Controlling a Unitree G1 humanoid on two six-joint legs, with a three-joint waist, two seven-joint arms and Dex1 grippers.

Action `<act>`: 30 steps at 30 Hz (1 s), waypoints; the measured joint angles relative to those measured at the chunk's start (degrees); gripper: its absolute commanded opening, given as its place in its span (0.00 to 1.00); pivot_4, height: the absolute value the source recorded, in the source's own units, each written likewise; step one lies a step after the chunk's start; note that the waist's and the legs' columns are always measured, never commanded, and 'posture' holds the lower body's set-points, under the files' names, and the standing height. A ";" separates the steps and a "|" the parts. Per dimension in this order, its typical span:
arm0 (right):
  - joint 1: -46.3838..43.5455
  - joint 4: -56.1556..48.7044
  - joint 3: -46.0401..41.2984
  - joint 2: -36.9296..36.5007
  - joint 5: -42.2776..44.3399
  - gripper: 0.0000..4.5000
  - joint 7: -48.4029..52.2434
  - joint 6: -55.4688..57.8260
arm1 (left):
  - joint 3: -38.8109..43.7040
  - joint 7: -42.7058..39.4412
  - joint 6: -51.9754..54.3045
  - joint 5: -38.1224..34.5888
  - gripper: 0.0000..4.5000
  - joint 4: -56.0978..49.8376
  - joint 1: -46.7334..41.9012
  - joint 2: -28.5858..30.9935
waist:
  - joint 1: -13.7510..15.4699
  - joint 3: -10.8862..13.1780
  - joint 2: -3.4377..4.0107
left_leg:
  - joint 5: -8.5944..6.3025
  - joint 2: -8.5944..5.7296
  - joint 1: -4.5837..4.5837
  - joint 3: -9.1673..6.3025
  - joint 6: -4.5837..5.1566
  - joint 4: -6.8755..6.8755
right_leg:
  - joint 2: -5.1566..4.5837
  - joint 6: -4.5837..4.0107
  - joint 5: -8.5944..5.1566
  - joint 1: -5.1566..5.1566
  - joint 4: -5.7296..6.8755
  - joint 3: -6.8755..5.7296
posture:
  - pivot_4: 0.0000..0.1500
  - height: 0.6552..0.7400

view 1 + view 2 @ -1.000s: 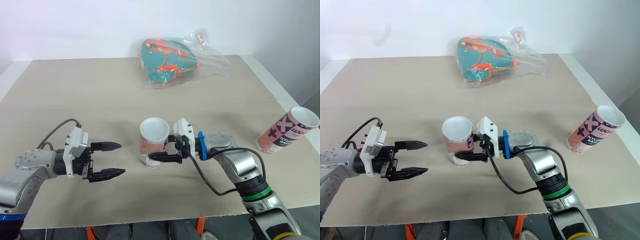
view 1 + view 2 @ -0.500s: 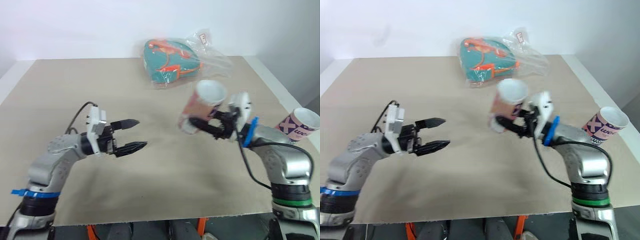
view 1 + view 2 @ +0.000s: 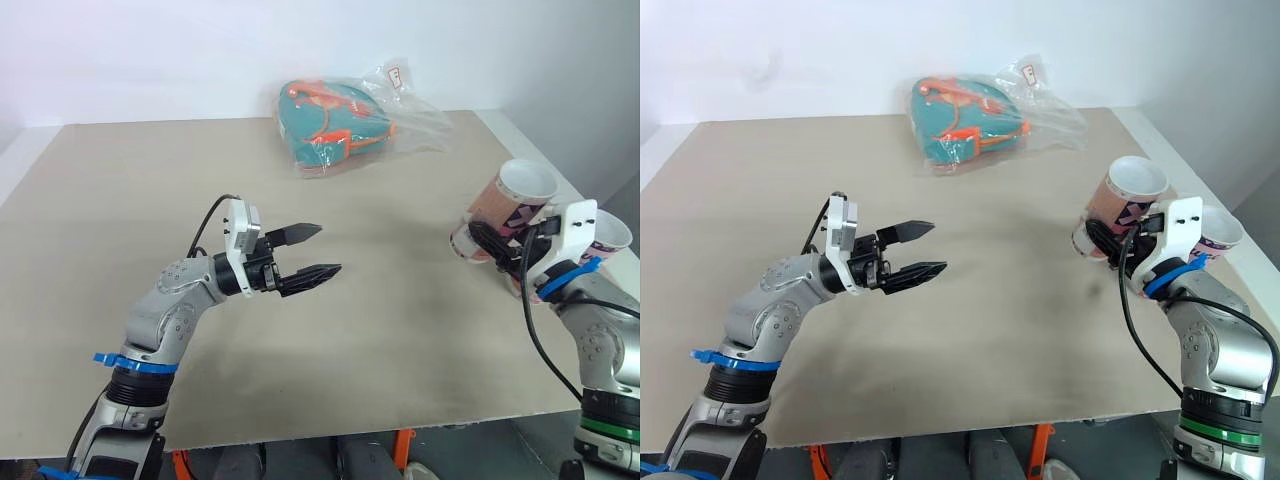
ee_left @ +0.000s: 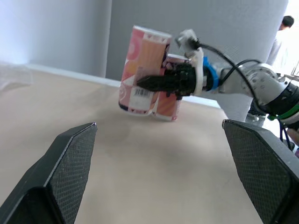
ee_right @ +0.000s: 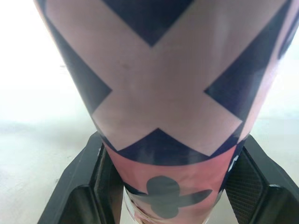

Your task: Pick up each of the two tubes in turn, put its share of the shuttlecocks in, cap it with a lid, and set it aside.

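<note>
Presently, the right gripper is clamping the pink tube by its lower half, holding it tilted at the tabletop's right edge, just beside the second tube. The left gripper is hovering near the tabletop's middle, its two black fingers spread wide apart.

2 tubes, 1 plastic bag

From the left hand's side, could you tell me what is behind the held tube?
The second tube sits close behind the held tube. That tube and the right hand cover much of it, and its inside is unseen.
</note>
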 measured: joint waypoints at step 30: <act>3.87 3.12 3.62 0.22 1.60 0.99 1.76 4.25 | 0.05 -0.45 0.57 -0.61 1.00 0.40 -1.85 1.05 | 0.39 -0.02 0.03 | 0.00 0.00 0.00 0.00 0.00 0.02 | 0.00 0.06 -0.01 0.03 -0.02 0.00 | 1.00 0.99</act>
